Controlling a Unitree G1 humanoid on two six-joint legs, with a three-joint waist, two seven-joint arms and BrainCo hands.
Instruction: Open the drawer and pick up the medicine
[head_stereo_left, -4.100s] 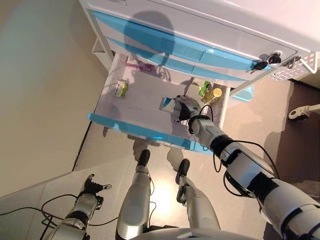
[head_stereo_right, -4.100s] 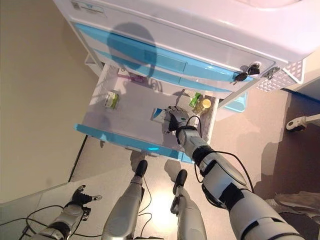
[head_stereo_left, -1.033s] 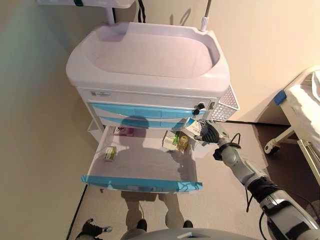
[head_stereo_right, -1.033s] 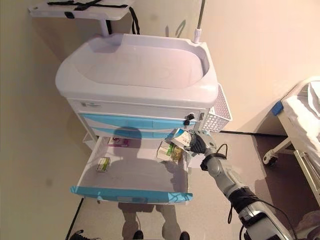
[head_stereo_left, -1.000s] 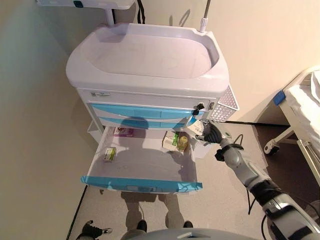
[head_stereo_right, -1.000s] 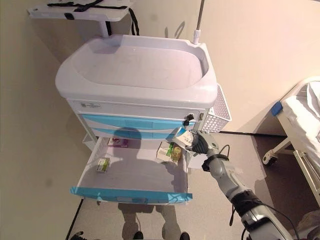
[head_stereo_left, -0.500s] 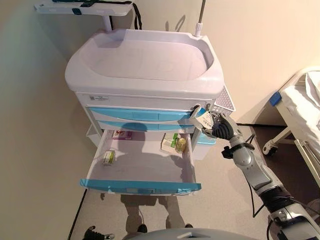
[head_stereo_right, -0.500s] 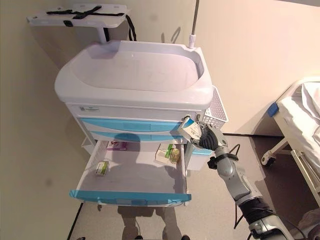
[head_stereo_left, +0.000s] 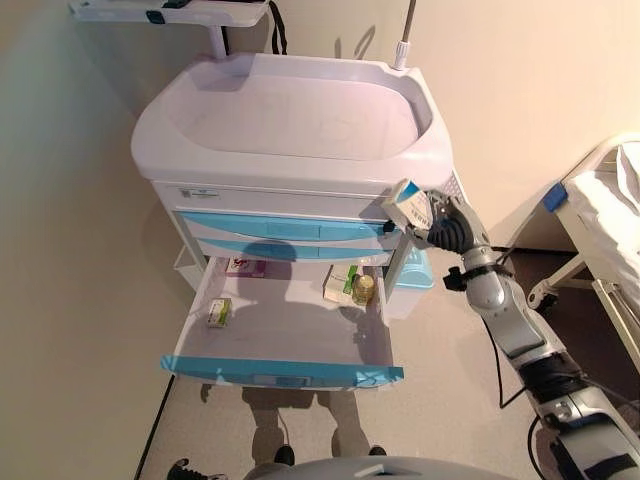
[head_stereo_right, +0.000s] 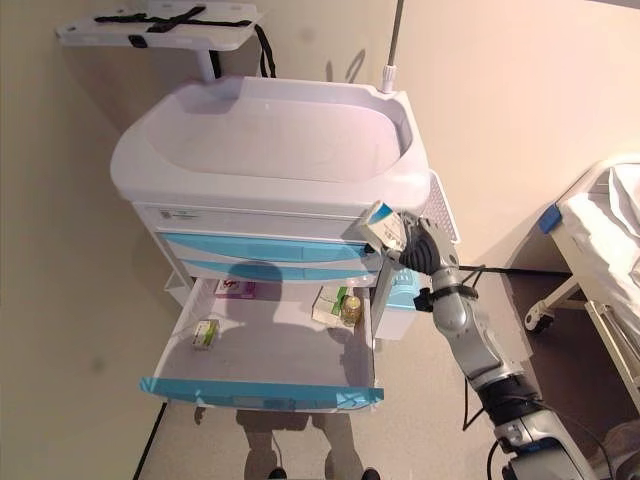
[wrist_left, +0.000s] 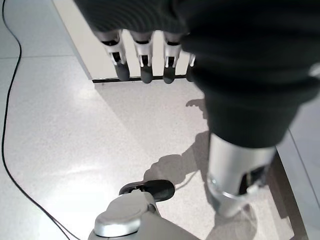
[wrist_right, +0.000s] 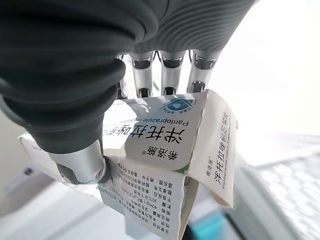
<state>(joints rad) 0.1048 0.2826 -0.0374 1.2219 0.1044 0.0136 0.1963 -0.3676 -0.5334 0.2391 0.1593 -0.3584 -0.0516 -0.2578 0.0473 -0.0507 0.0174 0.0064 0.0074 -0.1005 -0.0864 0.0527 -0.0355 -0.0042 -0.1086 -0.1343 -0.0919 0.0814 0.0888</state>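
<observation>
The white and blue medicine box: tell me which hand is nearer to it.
Right. The right hand is shut on the white and blue medicine box, holding it beside the cart's upper drawers. The left hand hangs low over the floor, holding nothing, far from the box.

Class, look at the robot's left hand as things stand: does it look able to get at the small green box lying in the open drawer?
Probably not from there. The left hand hangs low over the floor with straight fingers, away from the cart, while the green box lies in the drawer near its left wall. Nothing covers the box.
</observation>
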